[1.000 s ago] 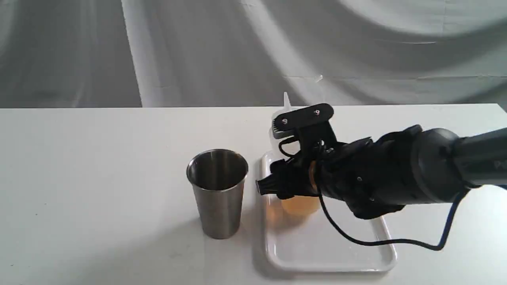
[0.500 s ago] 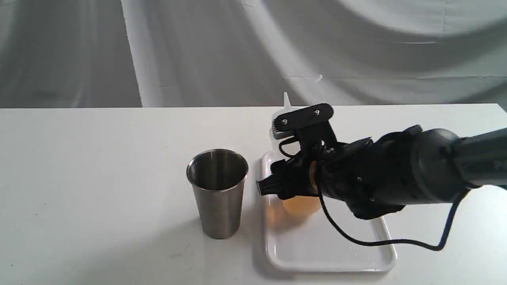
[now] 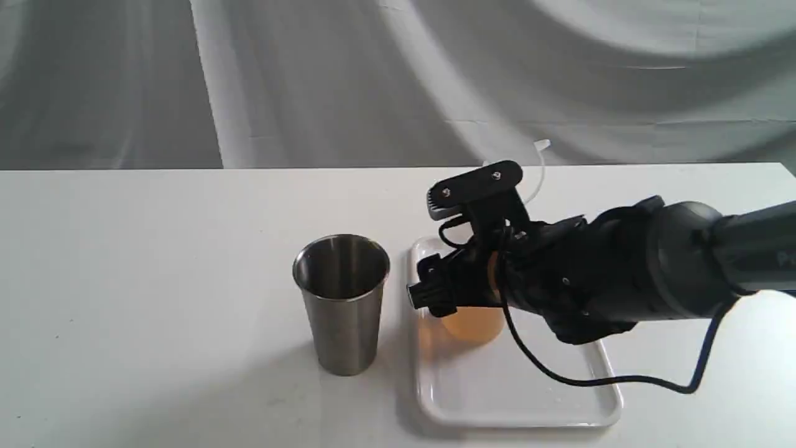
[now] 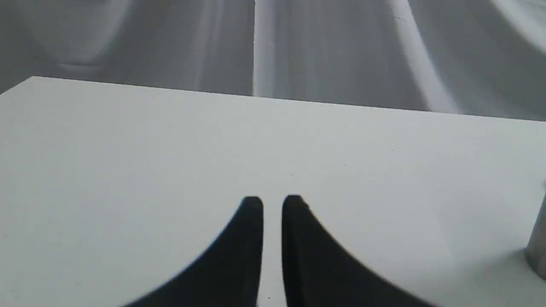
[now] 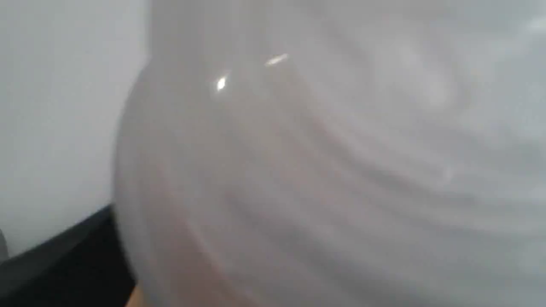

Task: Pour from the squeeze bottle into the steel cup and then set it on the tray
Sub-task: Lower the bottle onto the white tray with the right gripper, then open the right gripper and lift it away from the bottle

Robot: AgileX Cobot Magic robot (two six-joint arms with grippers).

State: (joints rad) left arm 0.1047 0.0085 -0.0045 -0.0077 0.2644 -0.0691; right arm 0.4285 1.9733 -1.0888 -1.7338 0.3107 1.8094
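The squeeze bottle (image 3: 472, 322) should handle, I judge, as a light, soft-walled thing with its weight low, in the amber liquid at its base. The plastic looks smooth and will give, so too hard a pinch could push liquid out before the nozzle is over the steel cup (image 3: 341, 298), and too soft a pinch could let it slip once tilted. The place to hold it is mid-body, above the liquid and below the shoulder, which is about where my right pincer is. Going left to right: my left pincer (image 4: 272, 204) hangs over bare table (image 4: 128, 149), its 2 fingers all but together with a thin slit between them, gripping nothing. The cup stands upright just to the left of my right pincer (image 3: 444, 291), close but apart. That pincer is open around the bottle's body, 1 finger on each side, spread wider than the bottle; its wrist camera sees little but whitish wall. The bottle stands upright, its cap strap (image 3: 540, 152) up behind the pincer and its nozzle hidden by the wrist camera mount (image 3: 476, 186). The tray (image 3: 528, 404) lies beneath the pincer and to its right; whether the bottle's base touches it I cannot tell.
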